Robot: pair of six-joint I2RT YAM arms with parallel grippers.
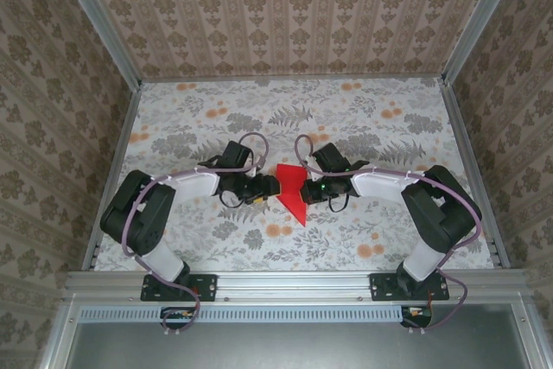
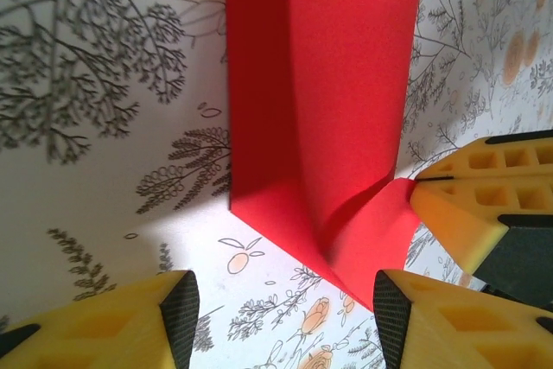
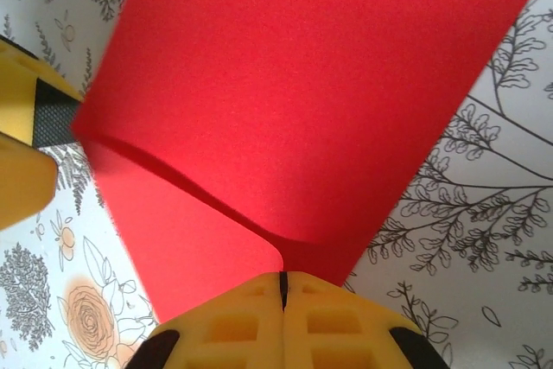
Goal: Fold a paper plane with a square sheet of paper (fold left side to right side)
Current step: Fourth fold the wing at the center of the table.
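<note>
While the right gripper (image 3: 281,289) pinches one edge, the square sheet of paper (image 1: 292,191) lies mid-table between the two arms.

Right fingers are pressed together on the sheet's right-hand edge, and one red layer bows up off the layer beneath. The left gripper (image 2: 283,307) is spread with nothing between its pads, and the sheet lies straight ahead of its tips. The sheet's long axis runs far to near, pointed end toward the bases, crosswise to the line joining the grippers. Both arms are about equally near. Judgement: the fold turns on carrying the raised layer across that axis. The floral tablecloth (image 1: 371,127) lies flat, with the patterned walls well apart.
</note>
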